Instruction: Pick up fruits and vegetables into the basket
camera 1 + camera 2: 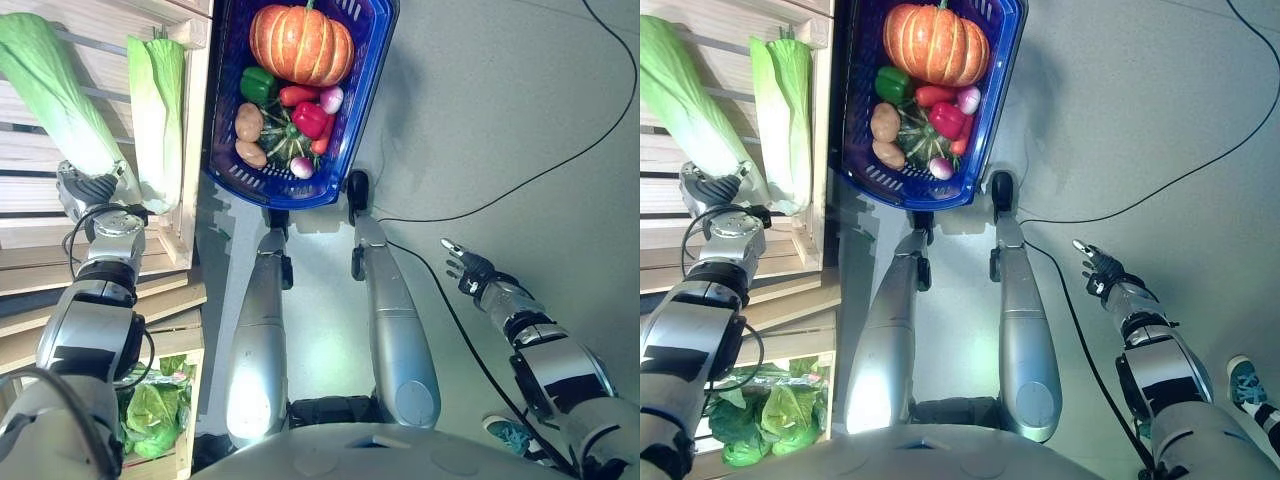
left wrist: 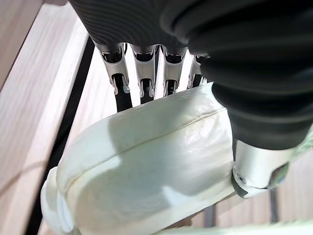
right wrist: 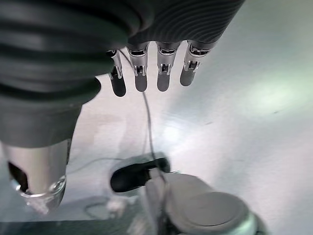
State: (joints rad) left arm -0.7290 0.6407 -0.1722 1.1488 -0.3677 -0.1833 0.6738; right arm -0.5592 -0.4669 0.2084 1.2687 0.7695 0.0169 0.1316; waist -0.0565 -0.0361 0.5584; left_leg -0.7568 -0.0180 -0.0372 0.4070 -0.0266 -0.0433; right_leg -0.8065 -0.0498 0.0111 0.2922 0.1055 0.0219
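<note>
The left hand [image 1: 88,190] is wrapping its fingers and thumb around the white stalk end of a long pale-green napa cabbage [image 1: 55,95] lying on the slatted wooden shelf [image 1: 30,240], beside a second cabbage of the same kind [image 1: 160,115]. The blue plastic basket [image 1: 372,75] is sitting just beside the shelf, already holding an orange pumpkin [image 1: 300,42], peppers and potatoes. The right hand [image 1: 468,266] is hanging relaxed and empty over the grey floor. The risk: that smooth, rounded base looks slippery, and the leafy length could swing, twist free, or knock its neighbour during the lift.
</note>
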